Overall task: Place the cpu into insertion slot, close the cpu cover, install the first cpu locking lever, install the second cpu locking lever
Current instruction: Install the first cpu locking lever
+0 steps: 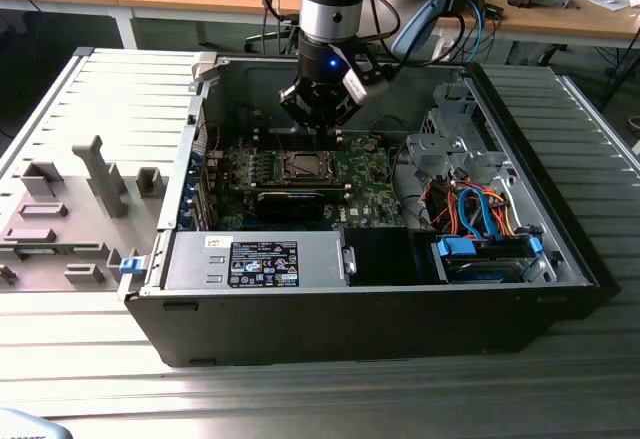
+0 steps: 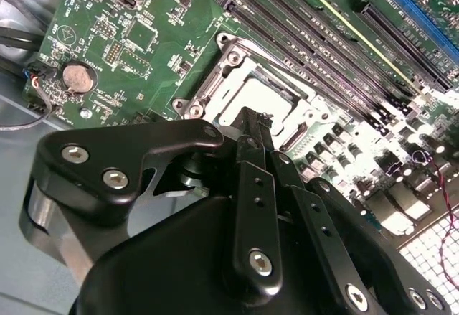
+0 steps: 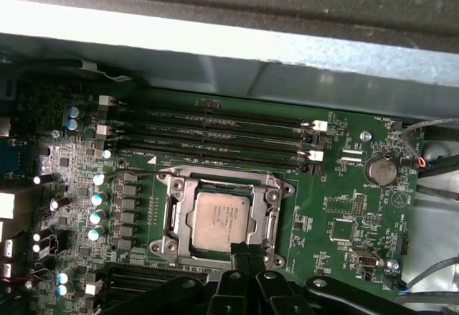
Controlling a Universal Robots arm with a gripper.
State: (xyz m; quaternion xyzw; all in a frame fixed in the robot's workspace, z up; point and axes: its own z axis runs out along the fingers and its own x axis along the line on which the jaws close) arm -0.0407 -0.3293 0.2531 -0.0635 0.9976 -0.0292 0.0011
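Note:
The cpu [image 3: 219, 219], a silvery square chip, lies flat in the insertion slot [image 3: 174, 218] on the green motherboard [image 3: 337, 214]. The cpu cover [image 3: 267, 199], a silvery frame, lies down around it, and the chip shows through its square opening. My gripper [image 3: 243, 250] is shut, its black fingertips together at the cover's edge beside the chip; nothing shows between them. In the second wrist view the gripper [image 2: 252, 120] points at the cover [image 2: 215, 89] and hides part of the cpu [image 2: 271, 98]. In the exterior view the gripper [image 1: 318, 124] hangs just above the slot [image 1: 303, 166].
The motherboard sits inside an open computer case [image 1: 560, 249]. Long black memory slots [image 3: 215, 134] run beside the socket. A round coin battery [image 3: 380, 171] and loose cables [image 1: 470, 209] lie nearby. The case wall [image 3: 215, 42] rises close behind the memory slots.

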